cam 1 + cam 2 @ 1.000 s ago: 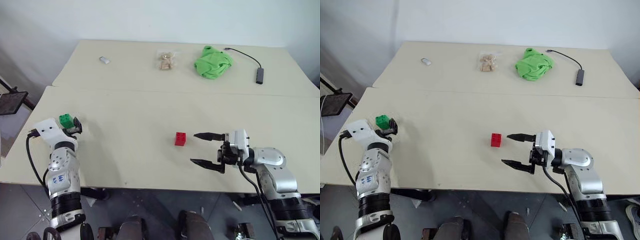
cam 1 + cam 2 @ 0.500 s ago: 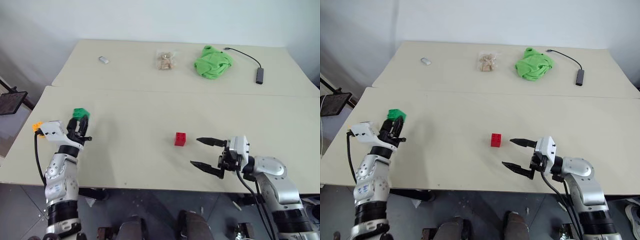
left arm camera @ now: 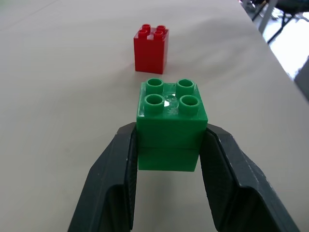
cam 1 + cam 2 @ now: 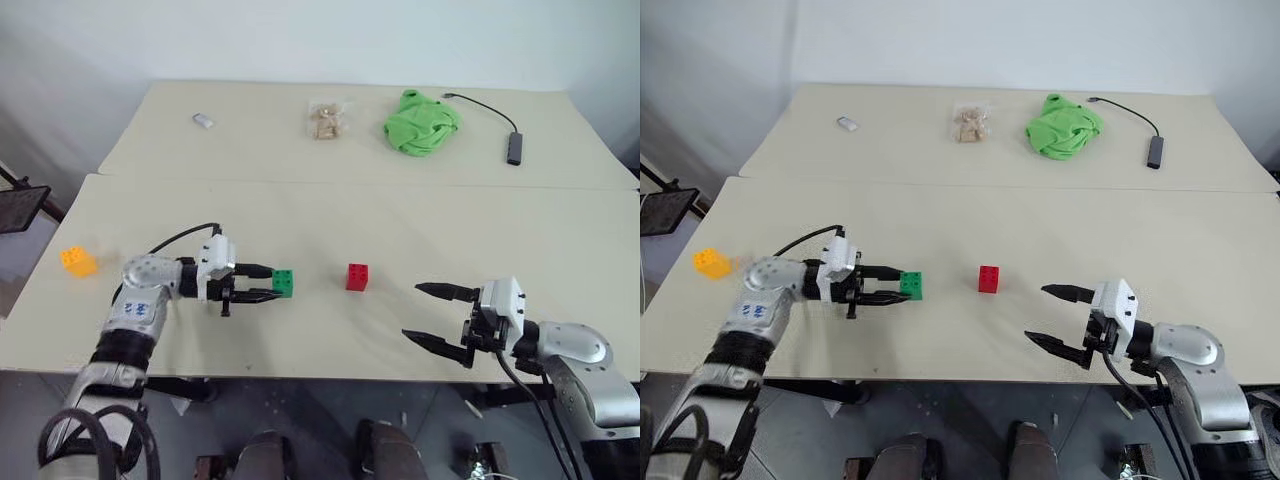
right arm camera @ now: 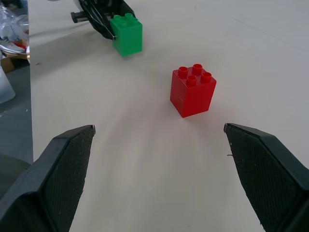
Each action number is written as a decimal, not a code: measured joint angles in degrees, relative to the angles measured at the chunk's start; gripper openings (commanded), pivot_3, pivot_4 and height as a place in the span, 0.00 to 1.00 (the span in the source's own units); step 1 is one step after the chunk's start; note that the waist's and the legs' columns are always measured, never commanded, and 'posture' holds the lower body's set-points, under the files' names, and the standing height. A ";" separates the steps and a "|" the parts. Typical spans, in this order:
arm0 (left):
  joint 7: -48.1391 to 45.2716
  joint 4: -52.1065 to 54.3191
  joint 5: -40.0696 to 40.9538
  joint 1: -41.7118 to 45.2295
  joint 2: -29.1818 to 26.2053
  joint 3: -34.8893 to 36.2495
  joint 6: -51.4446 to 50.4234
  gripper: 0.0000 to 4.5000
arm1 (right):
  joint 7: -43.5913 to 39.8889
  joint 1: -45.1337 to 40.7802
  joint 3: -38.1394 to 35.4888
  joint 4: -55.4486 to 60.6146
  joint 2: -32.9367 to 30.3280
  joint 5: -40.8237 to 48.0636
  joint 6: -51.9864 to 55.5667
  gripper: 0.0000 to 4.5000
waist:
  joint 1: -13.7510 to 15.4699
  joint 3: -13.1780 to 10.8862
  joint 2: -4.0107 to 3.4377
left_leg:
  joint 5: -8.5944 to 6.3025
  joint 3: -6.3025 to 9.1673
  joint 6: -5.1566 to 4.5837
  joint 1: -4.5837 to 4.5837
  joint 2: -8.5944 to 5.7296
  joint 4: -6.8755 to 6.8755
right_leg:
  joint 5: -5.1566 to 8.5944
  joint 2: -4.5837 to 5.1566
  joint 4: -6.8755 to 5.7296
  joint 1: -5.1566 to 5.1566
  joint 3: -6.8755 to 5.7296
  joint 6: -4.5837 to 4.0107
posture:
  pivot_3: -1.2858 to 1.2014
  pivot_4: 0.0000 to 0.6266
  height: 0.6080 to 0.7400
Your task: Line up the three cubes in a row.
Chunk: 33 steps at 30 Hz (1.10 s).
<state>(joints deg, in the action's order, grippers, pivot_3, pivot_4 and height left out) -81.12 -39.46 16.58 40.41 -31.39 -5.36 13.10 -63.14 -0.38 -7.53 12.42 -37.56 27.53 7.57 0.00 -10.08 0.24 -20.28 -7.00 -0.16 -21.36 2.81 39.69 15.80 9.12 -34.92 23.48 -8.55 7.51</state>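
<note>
Two pale tabletops (image 4: pixel 330 330) stood end to end with a seam between them, the near one carrying the cubes and both arms, the far one carrying the clutter. On the far tabletop a crumpled green cloth (image 4: pixel 421 122) lay toward the right, with a dark cable and adapter (image 4: pixel 514 147) beside it whose far end ran off toward the back edge; a small clear packet of beige pieces (image 4: pixel 325 119) sat near the middle, its contents too small to make out, and a little grey object (image 4: pixel 203 121) lay to the left, too small to identify. The left claw (image 4: pixel 268 290) reached across the near tabletop, pinched tight on the green cube (image 4: pixel 285 283); in the left wrist view the two black fingers (image 3: pixel 113 188) pressed the cube's (image 3: pixel 170 125) opposite sides, studs up, and whether it rested on the surface or hung just above could not be told. The right claw (image 4: pixel 432 315) hung low near the front right edge, jaws spread wide and holding nothing, its arm cut off by the frame's lower edge. The red cube (image 4: pixel 357 277) stood upright between the two claws, just beside the green one and apart from it. The yellow-orange cube (image 4: pixel 78 261) sat alone near the left edge, well apart from the others
</note>
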 measured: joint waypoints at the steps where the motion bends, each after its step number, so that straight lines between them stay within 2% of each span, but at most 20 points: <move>1: -0.95 -2.36 -0.53 1.49 0.55 -0.14 1.21 0.33 | 0.40 0.84 -0.27 0.95 0.00 0.25 0.23 1.00 | 0.01 0.00 0.00 | -0.01 0.00 -0.01 -0.01 0.00 0.00 | 0.00 0.00 0.02 0.00 0.00 0.00 | 0.52 0.24 1.00; 9: -2.89 -17.66 -4.38 8.31 4.69 -0.11 8.45 0.33 | 3.09 4.59 -1.73 4.90 -0.05 0.85 1.44 1.00 | 0.11 -0.04 0.07 | -0.02 0.04 -0.04 -0.05 0.00 0.09 | -0.01 0.00 0.00 -0.01 0.01 0.02 | 0.52 0.24 1.00; 20: -1.02 -24.64 -7.40 12.12 6.83 1.81 11.28 0.33 | 3.93 7.52 -2.02 7.23 -0.06 1.50 1.53 1.00 | 0.11 -0.04 0.09 | -0.04 0.09 -0.08 -0.08 0.00 0.19 | -0.02 0.01 -0.02 -0.03 0.01 0.03 | 0.52 0.24 1.00; 21: -1.15 -24.91 -7.49 12.26 6.99 2.04 10.76 0.49 | 3.90 7.51 -1.94 7.28 -0.06 1.51 1.53 1.00 | 0.16 -0.04 0.08 | -0.04 0.09 -0.08 -0.08 -0.01 0.20 | -0.02 0.01 -0.02 -0.04 0.01 0.03 | 0.52 0.24 1.00; 28: 2.15 -25.06 -7.17 11.51 7.68 5.16 10.48 0.94 | 2.60 6.35 -1.19 7.83 -0.74 2.75 3.65 1.00 | 0.00 -0.08 0.14 | -0.05 0.13 -0.09 -0.10 0.00 0.20 | -0.02 0.01 -0.04 -0.02 0.00 0.03 | 0.52 0.24 1.00; 30: 3.93 -18.71 -5.01 7.55 6.48 7.89 10.41 0.94 | 2.12 4.09 0.08 7.66 -0.72 3.02 3.85 1.00 | -0.62 -0.08 0.14 | -0.05 0.10 -0.08 -0.02 0.03 0.15 | -0.02 0.01 -0.08 -0.01 0.03 0.03 | 0.52 0.24 1.00; 33: 8.55 -5.36 -1.08 -3.38 4.22 12.79 6.98 0.94 | 1.30 -0.63 1.69 7.15 -0.08 3.53 3.94 1.00 | -1.76 -0.07 0.13 | -0.05 0.14 -0.05 0.09 0.07 0.02 | -0.02 0.00 -0.17 0.00 0.05 0.03 | 0.52 0.24 1.00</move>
<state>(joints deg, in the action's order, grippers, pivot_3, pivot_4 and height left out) -72.57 -44.82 15.50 37.04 -27.16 7.42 20.08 -61.84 -1.02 -5.84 19.57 -37.65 31.06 11.52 -1.76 -10.15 0.38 -20.33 -6.86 -0.21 -21.26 2.87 39.71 15.79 9.12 -35.09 23.48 -8.50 7.54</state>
